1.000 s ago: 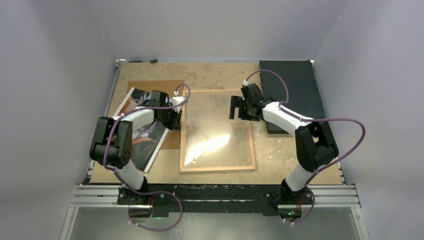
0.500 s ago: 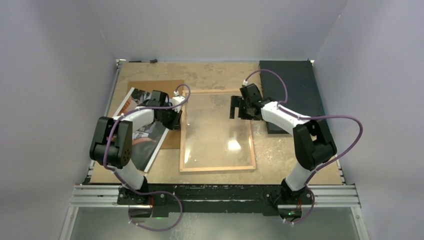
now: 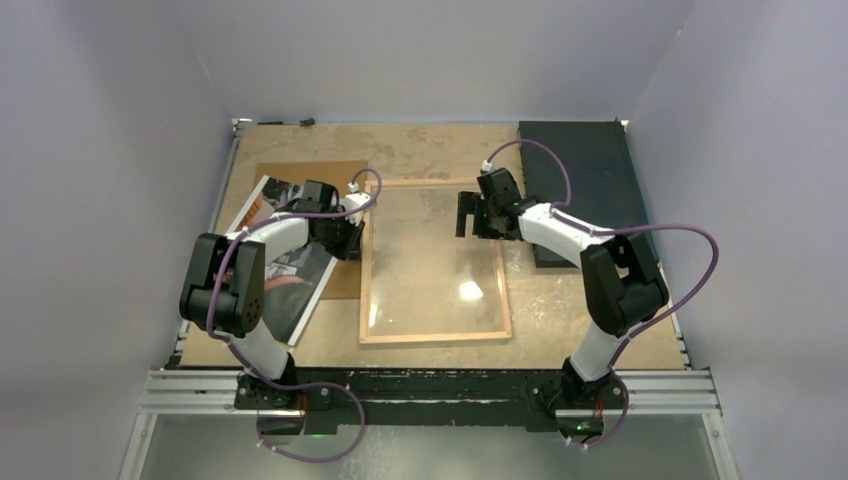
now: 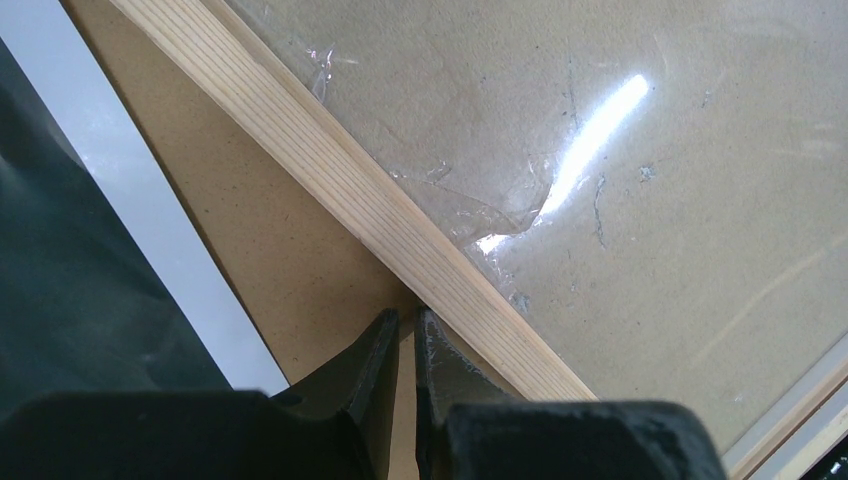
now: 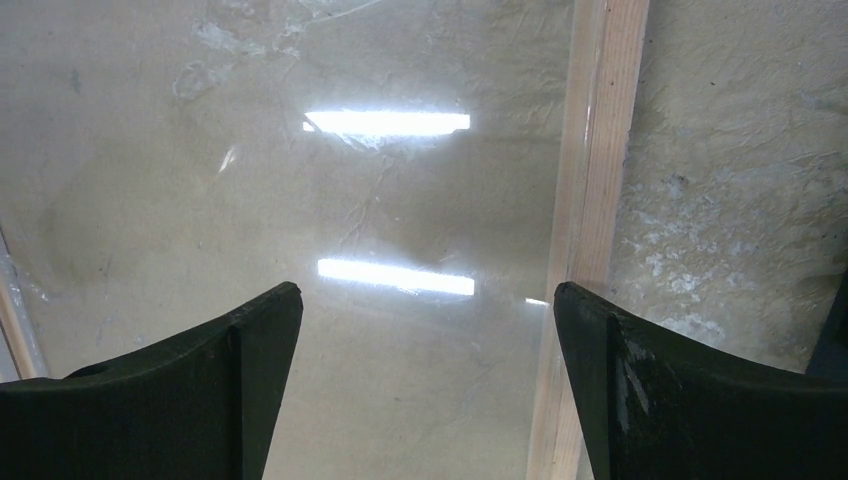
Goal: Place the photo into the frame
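The frame (image 3: pixel 435 338) lies flat in the middle of the table, light wood side up, with its clear pane (image 3: pixel 430 270) showing the table through it. The photo (image 3: pixel 305 285) lies to its left, partly under my left arm; its dark print and white border (image 4: pixel 150 230) show in the left wrist view. My left gripper (image 3: pixel 352 242) (image 4: pixel 405 318) is shut, its tips down at the frame's left wooden rail (image 4: pixel 330 160), nothing seen between them. My right gripper (image 3: pixel 478 215) (image 5: pixel 428 300) hangs open above the frame's upper right part, its right finger at the right rail (image 5: pixel 590 200).
A plain brown backing board (image 3: pixel 320 172) (image 4: pixel 280 250) lies under the photo's far end, against the frame's left side. A black mat (image 3: pixel 590 170) lies at the back right, close to my right arm. Purple cables loop off both arms.
My right arm has drawn slightly left and farther back over the frame, still open. The bright glare on the pane has shrunk to a small spot. The left arm has not moved.
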### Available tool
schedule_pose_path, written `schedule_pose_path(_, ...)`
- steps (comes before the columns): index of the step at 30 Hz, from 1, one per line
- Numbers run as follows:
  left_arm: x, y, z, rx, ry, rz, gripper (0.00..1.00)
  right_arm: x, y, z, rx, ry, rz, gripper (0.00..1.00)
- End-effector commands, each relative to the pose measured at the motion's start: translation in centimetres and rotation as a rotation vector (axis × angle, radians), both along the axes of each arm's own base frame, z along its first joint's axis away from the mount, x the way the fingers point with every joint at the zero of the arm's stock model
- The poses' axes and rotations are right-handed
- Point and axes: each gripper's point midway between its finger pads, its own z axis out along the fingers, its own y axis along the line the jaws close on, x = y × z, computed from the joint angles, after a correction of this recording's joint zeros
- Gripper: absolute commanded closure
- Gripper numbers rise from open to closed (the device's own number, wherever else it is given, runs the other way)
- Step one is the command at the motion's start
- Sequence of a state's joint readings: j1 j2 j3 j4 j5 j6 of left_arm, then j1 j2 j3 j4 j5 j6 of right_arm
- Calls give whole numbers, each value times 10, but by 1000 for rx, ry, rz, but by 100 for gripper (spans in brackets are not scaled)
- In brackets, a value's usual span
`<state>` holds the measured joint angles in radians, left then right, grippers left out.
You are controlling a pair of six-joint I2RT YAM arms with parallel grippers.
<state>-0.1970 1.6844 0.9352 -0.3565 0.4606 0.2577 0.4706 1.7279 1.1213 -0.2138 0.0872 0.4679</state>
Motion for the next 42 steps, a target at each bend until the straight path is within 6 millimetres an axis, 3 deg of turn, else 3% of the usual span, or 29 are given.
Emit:
schedule_pose_path(1, -13, 1, -4, 21, 51, -18, 91, 0, -1, 14, 12, -39, -16, 2)
schedule_pose_path(12, -13, 2, -4, 23, 49, -18, 92, -9, 5, 3, 54, -3, 6, 2)
schedule_pose_path(17, -13, 2, -4, 26, 47, -20, 92, -6, 8, 24, 133, -28, 23, 2)
schedule_pose_path(22, -14, 2, -4, 27, 47, -21, 92, -2, -5, 37, 184, -43, 10, 2)
schedule_pose_path(32, -12, 2, -3, 26, 44, -17, 92, -11, -9, 5, 195, 21, 20, 2)
schedule_pose_path(42, -13, 1, -7, 21, 52, -19, 92, -14, -5, -10, 215, 47, 26, 3)
